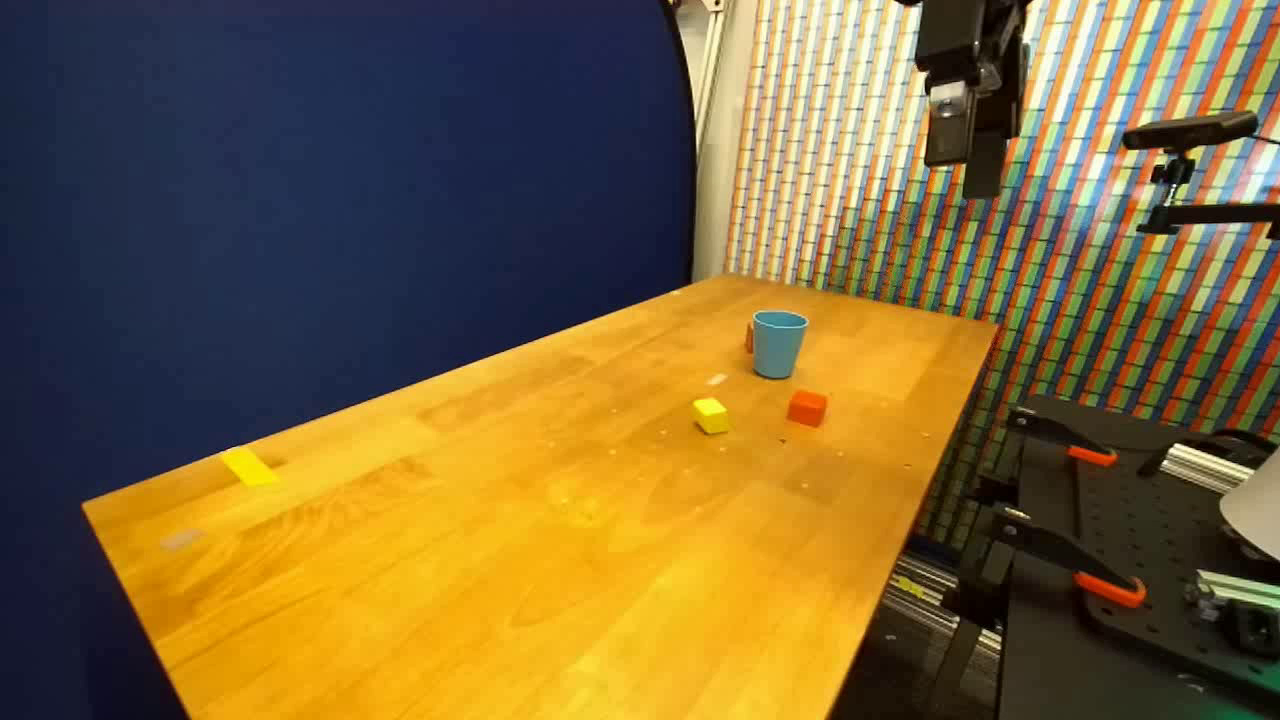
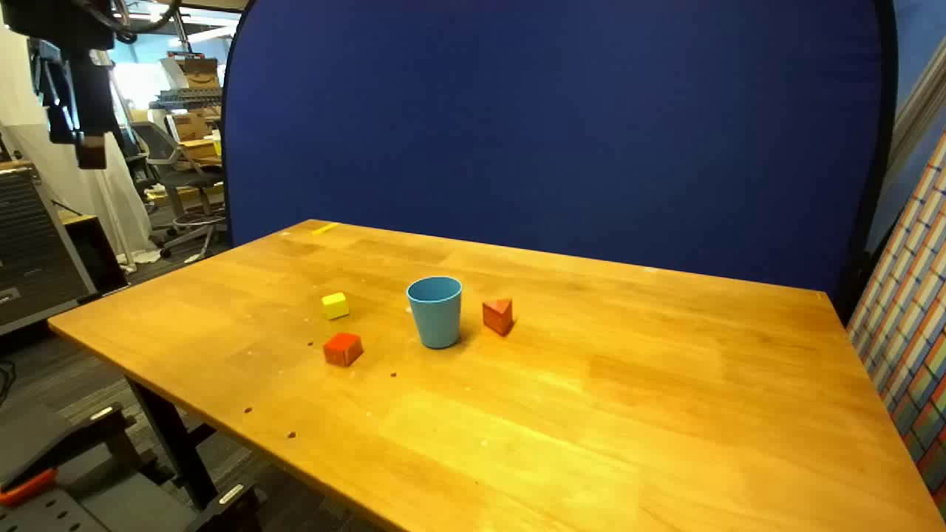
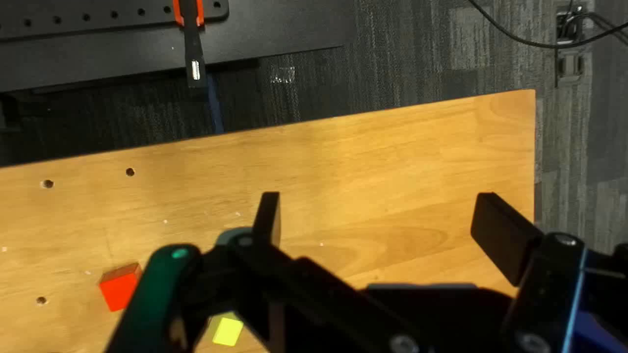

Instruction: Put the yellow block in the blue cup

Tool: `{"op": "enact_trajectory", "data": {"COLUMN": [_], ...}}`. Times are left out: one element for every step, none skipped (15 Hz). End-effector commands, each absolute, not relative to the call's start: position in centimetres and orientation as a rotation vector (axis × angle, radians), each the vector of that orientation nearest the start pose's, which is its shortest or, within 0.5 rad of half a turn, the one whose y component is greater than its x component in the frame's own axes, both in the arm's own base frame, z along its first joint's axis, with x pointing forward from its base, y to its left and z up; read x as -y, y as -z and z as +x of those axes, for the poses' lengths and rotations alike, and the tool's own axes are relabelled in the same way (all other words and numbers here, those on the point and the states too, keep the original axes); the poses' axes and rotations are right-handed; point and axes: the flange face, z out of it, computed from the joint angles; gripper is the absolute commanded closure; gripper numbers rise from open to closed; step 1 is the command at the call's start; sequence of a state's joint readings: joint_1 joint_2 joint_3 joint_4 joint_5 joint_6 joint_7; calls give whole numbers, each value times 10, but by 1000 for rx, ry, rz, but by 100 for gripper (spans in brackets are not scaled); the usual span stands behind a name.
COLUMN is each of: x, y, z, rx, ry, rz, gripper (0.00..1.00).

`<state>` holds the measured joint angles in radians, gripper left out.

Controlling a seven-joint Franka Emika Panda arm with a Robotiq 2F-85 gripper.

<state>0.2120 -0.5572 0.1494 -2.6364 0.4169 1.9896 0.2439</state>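
Note:
The yellow block lies on the wooden table, also visible in an exterior view. In the wrist view the yellow block shows at the bottom, partly hidden by the gripper's left finger linkage. The light-blue cup stands upright near it; in an exterior view the cup sits between the small blocks. The cup is out of the wrist view. My gripper is open with nothing between its fingers. It hangs high above the table, in both exterior views, well apart from block and cup.
A red-orange cube lies near the yellow block. An orange-red triangular block stands beside the cup, mostly hidden behind it in an exterior view. A flat yellow tape patch marks the table's far corner. A camera stands on an arm.

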Motion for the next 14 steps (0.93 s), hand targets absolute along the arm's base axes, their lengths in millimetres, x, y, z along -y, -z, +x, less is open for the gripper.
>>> {"op": "enact_trajectory", "data": {"x": [-149, -150, -150, -150, -150, -148, -146, -142, -140, -139, -148, -150, -155, -159], "y": [-417, -417, -418, -418, -418, -413, -406, -395, -386, -374, -361, -345, -330, -312], "z": [329, 329, 329, 329, 329, 341, 355, 369, 380, 393, 400, 412, 422, 432], "rx": [-139, -138, -138, -138, -138, -176, -225, -260, -285, -310, -334, -357, -379, -442], "ry": [-241, -239, -238, -238, -238, -256, -269, -298, -317, -323, -331, -339, -356, -350], "rz": [-2872, -2872, -2871, -2871, -2871, -2877, -2888, -2892, -2899, -2905, -2907, -2909, -2909, -2917], "gripper": [0, 0, 0, 0, 0, 0, 0, 0, 0, 0, 0, 0, 0, 0]}}
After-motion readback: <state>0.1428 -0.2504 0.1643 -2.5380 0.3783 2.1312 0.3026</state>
